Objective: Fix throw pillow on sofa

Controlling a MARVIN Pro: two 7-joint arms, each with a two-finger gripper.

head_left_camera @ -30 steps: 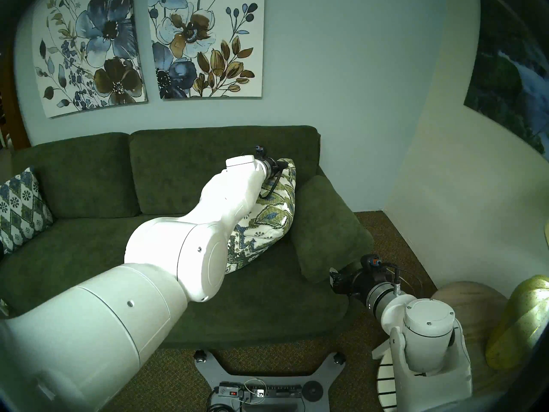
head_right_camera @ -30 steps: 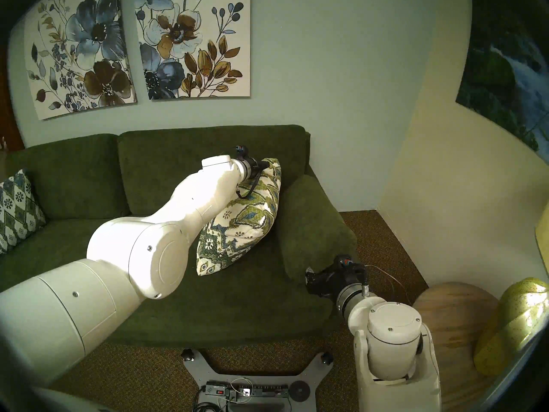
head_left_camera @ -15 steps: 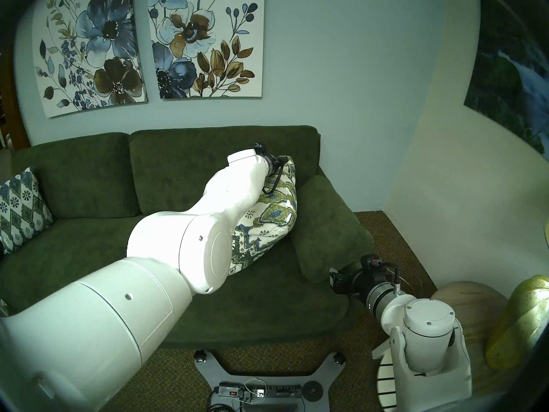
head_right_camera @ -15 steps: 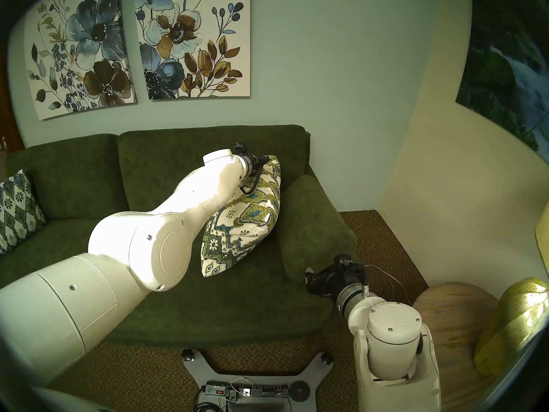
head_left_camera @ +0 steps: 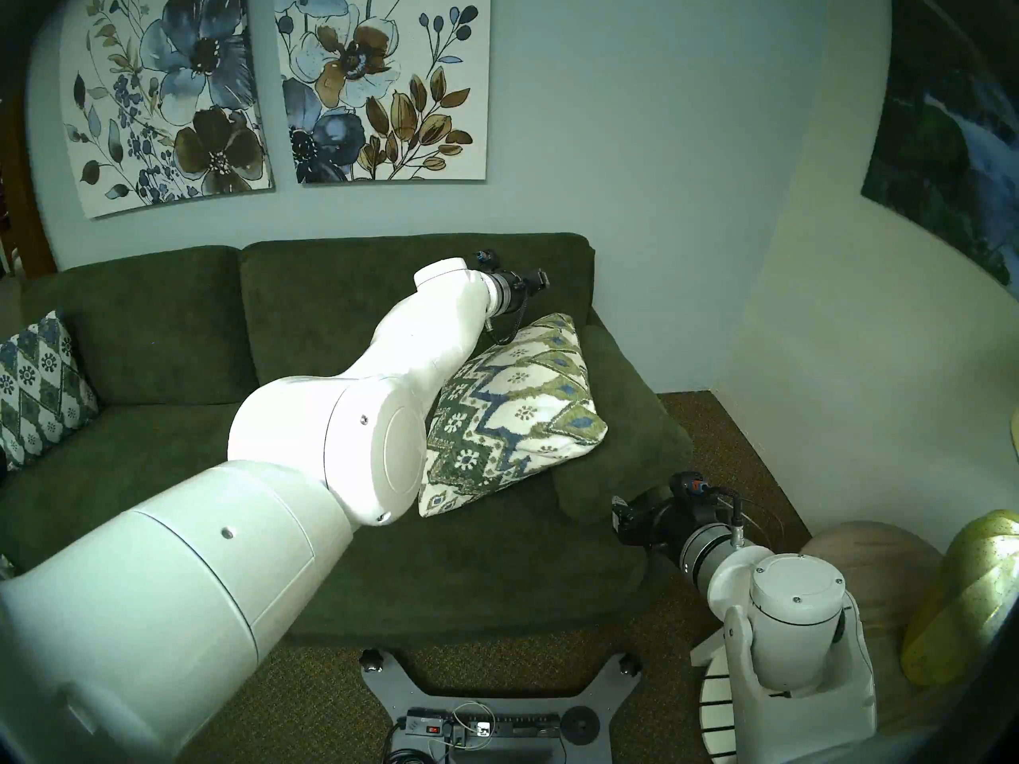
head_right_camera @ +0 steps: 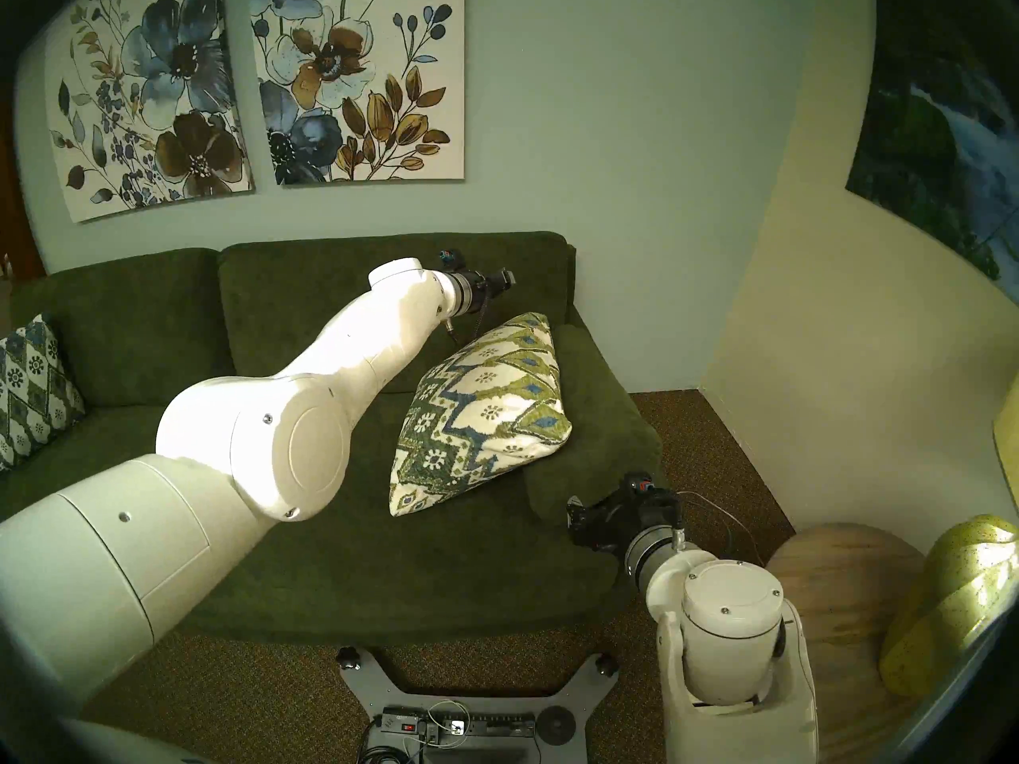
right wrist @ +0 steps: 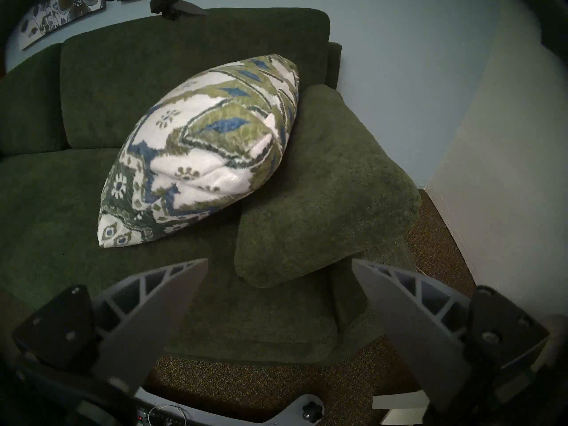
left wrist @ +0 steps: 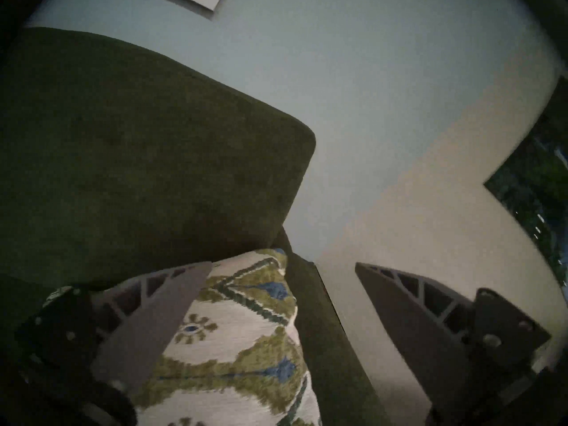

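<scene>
A throw pillow point(head_left_camera: 515, 410) lies tilted at the right end of a dark green sofa point(head_left_camera: 165, 470), its near-left corner on the seat and its right side propped on a plain green cushion point(head_left_camera: 634, 448) that leans over the armrest. The robot's left gripper point(head_left_camera: 537, 279) hangs just above the pillow's far corner, in front of the right back cushion, with its jaws apart and nothing between them; the left wrist view shows the patterned fabric passing under one finger point(left wrist: 159, 317), though contact cannot be told. The right gripper point(head_left_camera: 623, 517) waits near the sofa's front right corner, jaws likewise spread and empty, well clear of the pillow. A second, bluer patterned pillow point(head_left_camera: 38, 388) sits at the far left end of the sofa, untouched. With nothing gripping it, the throw pillow depends on the soft cushion beneath; it looks liable to slide down toward the seat front, or to roll right over the armrest onto the carpet point(head_left_camera: 733, 459), if the plush cushion gives or an arm brushes it in passing. The dangling cable point(head_left_camera: 510, 327) at the left wrist hangs close to the pillow's far corner and could snag the fabric and drag it out of place.
</scene>
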